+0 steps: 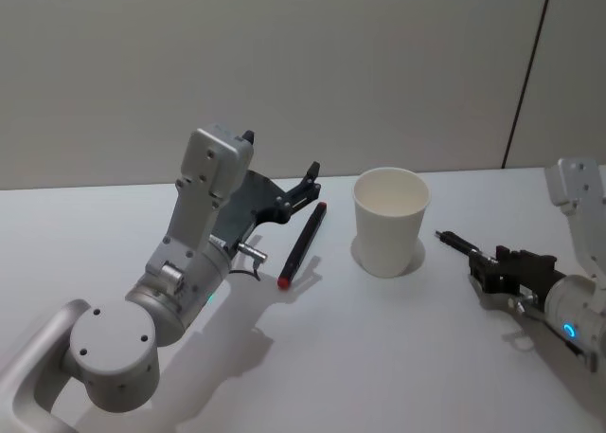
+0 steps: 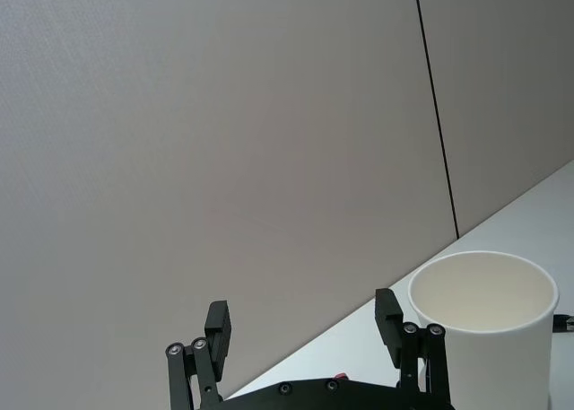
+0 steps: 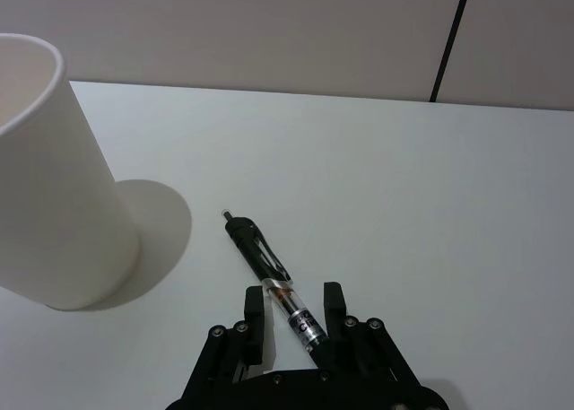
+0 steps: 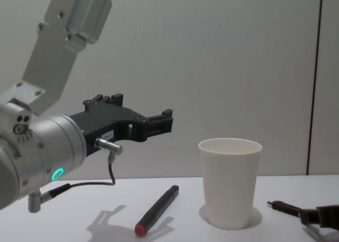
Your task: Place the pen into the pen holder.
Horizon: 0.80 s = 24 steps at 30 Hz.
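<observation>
A black pen (image 3: 269,271) with a clear barrel lies on the white table to the right of the pen holder (image 1: 390,220), a plain white paper cup (image 4: 230,181) standing upright. My right gripper (image 3: 294,304) sits low over the pen's front half, open, one finger on each side with a small gap to the barrel; the clicker end points toward the cup. My left gripper (image 1: 311,182) hovers open above the table left of the cup (image 2: 484,329), holding nothing. Below it lies a second, dark pen with a red end (image 1: 301,246).
The table (image 1: 379,357) is bare white with a grey wall behind it. The left arm's elbow and base (image 1: 114,348) take up the near left. The dark pen (image 4: 157,209) lies diagonally between the left arm and the cup.
</observation>
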Tool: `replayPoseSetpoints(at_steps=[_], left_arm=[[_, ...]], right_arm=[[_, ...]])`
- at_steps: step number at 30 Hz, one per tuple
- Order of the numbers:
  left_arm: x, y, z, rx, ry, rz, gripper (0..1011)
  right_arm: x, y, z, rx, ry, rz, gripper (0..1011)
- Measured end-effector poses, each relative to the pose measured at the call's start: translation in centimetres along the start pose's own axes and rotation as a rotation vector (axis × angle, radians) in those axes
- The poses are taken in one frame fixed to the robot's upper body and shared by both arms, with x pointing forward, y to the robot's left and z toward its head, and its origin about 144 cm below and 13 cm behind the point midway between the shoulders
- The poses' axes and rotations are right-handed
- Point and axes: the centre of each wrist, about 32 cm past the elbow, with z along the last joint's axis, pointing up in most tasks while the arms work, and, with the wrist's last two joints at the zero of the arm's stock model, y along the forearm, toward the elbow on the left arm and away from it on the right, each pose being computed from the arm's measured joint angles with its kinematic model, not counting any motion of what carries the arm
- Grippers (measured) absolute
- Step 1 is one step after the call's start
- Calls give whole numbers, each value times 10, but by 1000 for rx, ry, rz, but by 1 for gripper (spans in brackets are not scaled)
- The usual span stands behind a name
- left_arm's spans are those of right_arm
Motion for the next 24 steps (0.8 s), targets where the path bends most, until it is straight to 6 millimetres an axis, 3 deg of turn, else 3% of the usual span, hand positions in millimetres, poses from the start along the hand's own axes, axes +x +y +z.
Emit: replayPoseSetpoints(at_steps=[24], left_arm=[[0,0,0,0,0,0,1001]], right_arm=[[-1,0,0,1,5,4,135]])
